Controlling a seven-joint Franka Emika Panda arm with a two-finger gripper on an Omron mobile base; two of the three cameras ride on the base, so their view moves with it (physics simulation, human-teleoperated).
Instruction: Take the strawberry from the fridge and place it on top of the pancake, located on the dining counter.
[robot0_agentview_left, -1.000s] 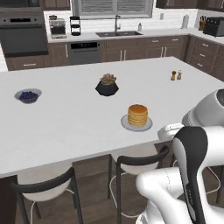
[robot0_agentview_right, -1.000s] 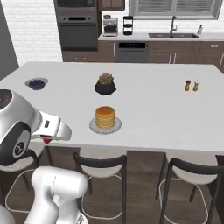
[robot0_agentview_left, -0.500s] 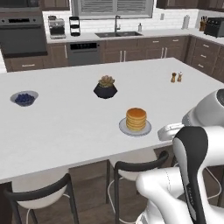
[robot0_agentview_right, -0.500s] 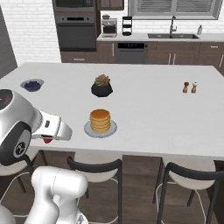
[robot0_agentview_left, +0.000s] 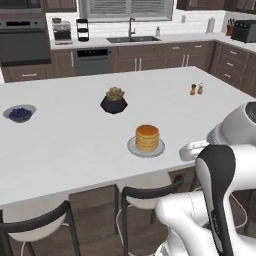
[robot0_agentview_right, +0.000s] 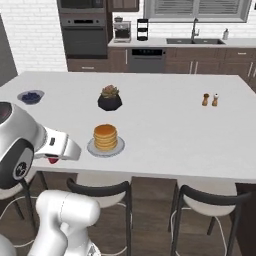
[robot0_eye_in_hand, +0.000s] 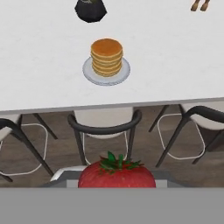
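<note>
Base has rolled closer: pancake (robot0_eye_in_hand: 106, 56) stack and its plate (robot0_agentview_left: 135, 149) sit nearer than a second ago, at 12 o'clock from the gripper (robot0_agentview_right: 52, 160). Jaws half-open, clamped on the strawberry (robot0_eye_in_hand: 116, 175), short of the dining counter (robot0_agentview_left: 75, 145) edge. Next: reach over.
</note>
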